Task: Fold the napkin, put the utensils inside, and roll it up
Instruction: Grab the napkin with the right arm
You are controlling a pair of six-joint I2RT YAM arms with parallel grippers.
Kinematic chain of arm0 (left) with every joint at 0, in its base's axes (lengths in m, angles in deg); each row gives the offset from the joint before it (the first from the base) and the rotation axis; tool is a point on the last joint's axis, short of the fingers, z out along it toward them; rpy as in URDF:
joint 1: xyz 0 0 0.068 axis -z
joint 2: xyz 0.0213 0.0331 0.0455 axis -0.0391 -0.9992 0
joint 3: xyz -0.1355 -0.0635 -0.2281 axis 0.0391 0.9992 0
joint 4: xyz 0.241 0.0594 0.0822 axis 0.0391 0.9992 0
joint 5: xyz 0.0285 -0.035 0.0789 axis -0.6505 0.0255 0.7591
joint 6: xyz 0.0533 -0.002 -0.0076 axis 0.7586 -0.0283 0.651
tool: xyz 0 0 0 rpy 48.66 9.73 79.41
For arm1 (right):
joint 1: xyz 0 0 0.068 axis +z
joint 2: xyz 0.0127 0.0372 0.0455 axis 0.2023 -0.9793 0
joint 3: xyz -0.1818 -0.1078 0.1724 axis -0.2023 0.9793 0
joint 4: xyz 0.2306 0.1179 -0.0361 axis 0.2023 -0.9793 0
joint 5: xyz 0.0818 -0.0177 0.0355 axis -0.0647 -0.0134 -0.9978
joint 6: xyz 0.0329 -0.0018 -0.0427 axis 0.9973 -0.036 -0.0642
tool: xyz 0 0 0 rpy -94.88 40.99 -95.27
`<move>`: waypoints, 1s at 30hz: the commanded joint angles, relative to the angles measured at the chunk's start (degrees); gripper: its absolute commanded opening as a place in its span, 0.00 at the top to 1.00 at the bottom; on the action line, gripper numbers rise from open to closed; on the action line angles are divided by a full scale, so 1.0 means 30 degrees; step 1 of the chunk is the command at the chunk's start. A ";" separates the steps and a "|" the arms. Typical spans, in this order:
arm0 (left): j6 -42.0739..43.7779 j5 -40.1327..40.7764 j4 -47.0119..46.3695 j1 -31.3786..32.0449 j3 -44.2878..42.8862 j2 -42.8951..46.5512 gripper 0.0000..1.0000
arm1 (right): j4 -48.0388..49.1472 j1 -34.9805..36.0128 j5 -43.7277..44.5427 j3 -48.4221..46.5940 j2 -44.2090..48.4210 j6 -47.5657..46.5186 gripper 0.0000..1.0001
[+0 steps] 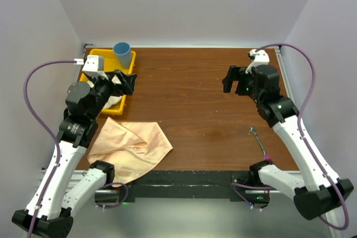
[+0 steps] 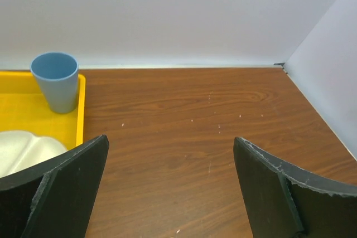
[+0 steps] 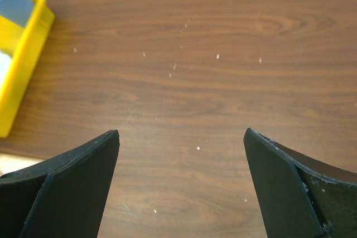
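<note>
The left pincer (image 2: 170, 154) and right pincer (image 3: 181, 137) hung spread and empty over the surface (image 1: 195, 98), since the crumpled napkin (image 1: 131, 149) and fork (image 1: 260, 143) lay untouched.

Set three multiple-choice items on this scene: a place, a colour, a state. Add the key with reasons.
1. Where does the napkin lie?
A. At the table's near left edge.
B. Draped over the right arm.
C. At the far right corner.

2. What colour is the cup standing in the tray?
A. Red.
B. Blue.
C. Green.

3. How are the left gripper and right gripper?
A. Both shut on the napkin.
B. Left shut on the fork.
C. Both open and empty.

1 A, the overhead view shows it there; 2 B, plainly blue in the left wrist view; 3 C, each wrist view shows bare wood between spread jaws.
</note>
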 commanded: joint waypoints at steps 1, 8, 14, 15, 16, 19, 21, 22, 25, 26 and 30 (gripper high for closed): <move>-0.0793 0.1145 0.1646 -0.0123 -0.0730 -0.0992 0.02 | -0.1001 0.0431 -0.4231 -0.0516 -0.2106 -0.1174 0.02; -0.2174 0.2115 0.3202 -0.0123 0.1581 0.0172 0.04 | 0.2691 0.6754 -0.3872 0.2622 -0.4970 0.1253 0.02; -0.2995 0.3726 0.4575 -0.0123 0.2931 0.1991 0.05 | 0.5768 1.3113 -0.2789 0.2802 -0.9808 0.2954 0.02; -0.3082 0.3873 0.4754 -0.0152 0.2903 0.2050 0.05 | 0.5916 1.4280 -0.2294 0.2597 -1.1178 0.3042 0.02; -0.3083 0.3990 0.4930 -0.0123 0.2903 0.2080 0.06 | 0.6005 1.4813 -0.1941 0.2015 -1.1743 0.3101 0.03; -0.3200 0.4108 0.5253 -0.0123 0.2874 0.2109 0.07 | 0.6123 1.6135 -0.1412 0.1018 -1.3795 0.3306 0.08; -0.3288 0.4021 0.5254 -0.0152 0.2902 0.2080 0.09 | 0.6035 1.6459 -0.1001 0.0663 -1.4848 0.3394 0.20; -0.3317 0.3905 0.5283 -0.0123 0.2874 0.2051 0.10 | 0.5977 1.6459 -0.0797 0.0488 -1.5086 0.3481 0.25; -0.3201 0.3583 0.5167 -0.0123 0.2961 0.1876 0.13 | 0.6093 1.6489 0.0050 0.0572 -1.5556 0.3512 0.37; -0.3113 0.3378 0.5108 -0.0123 0.3077 0.1817 0.16 | 0.6065 1.6489 0.0316 0.0574 -1.5586 0.3483 0.45; -0.1857 0.0285 0.4610 -0.0123 0.3400 0.0824 0.28 | 0.4633 1.6081 0.3068 0.1039 -1.3922 0.3161 0.90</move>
